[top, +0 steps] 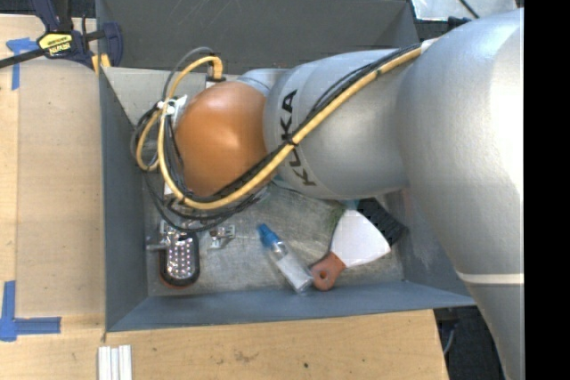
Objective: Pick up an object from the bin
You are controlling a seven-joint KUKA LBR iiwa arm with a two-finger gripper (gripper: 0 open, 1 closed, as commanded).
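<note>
Hanging low over the near-left part of the bin (120, 191): gripper (189, 238), under the orange wrist cover (218, 138) and looped cables. Cannot tell jaw opening, masked by the cover. Just beneath, tucked toward the near-left corner: dark oval piece with rows of holes (181, 260), close to the left and near walls, little room on those sides. Bare floor to its right, then a clear tube with blue cap (283, 261), a reddish-brown bit (326, 271) just beside the tube's near end, and a white wedge (359, 240). Far and right parts covered by the arm (356, 129).
</note>
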